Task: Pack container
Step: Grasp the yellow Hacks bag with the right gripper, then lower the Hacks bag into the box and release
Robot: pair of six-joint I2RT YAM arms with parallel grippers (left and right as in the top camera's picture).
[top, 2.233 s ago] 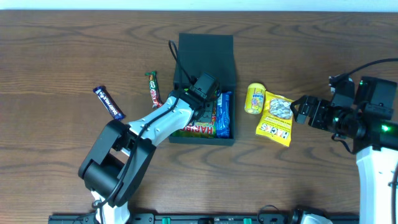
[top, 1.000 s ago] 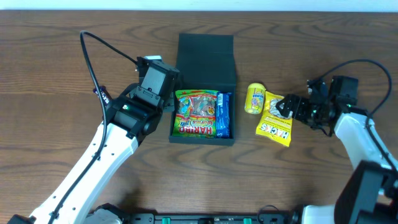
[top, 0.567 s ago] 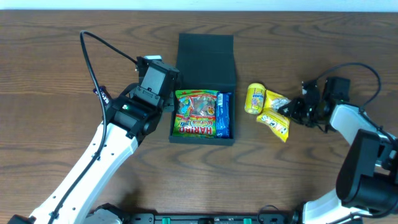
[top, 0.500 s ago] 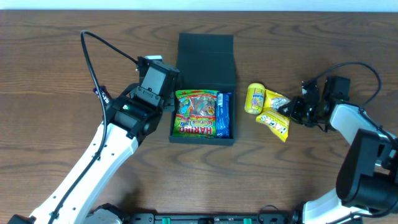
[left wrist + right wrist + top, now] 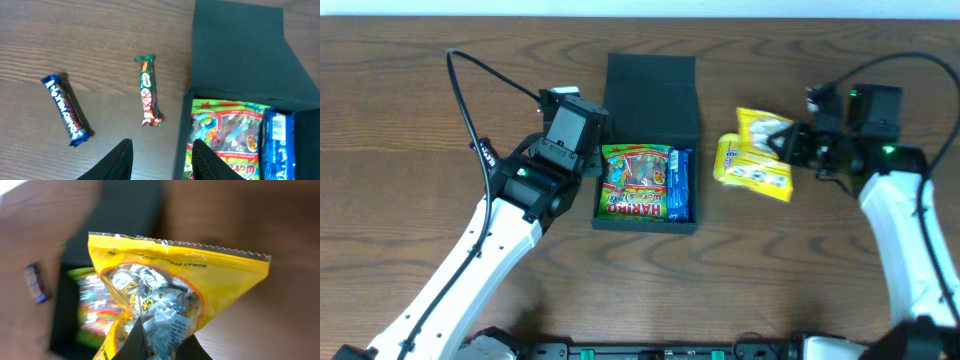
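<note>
Left arm (image 5: 490,250) and right arm (image 5: 905,220): white moulded link shells, black joint housings, boxy black wrist modules. One thin black left cable (image 5: 495,75) runs outside the left arm; a right cable (image 5: 910,54) of the same kind serves the right wrist, which carries a green indicator light (image 5: 886,152). Left gripper (image 5: 162,162) and right gripper (image 5: 160,347): matte black tapered fingers.

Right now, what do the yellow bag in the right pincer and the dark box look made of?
The yellow bag: likely thin plastic film, glossy; glare, crimped serrated top seal, clear window onto its contents. The container: matte dark teal, probably stiff card or board; no glare, flat panels, crisp fold at the lid.
</note>
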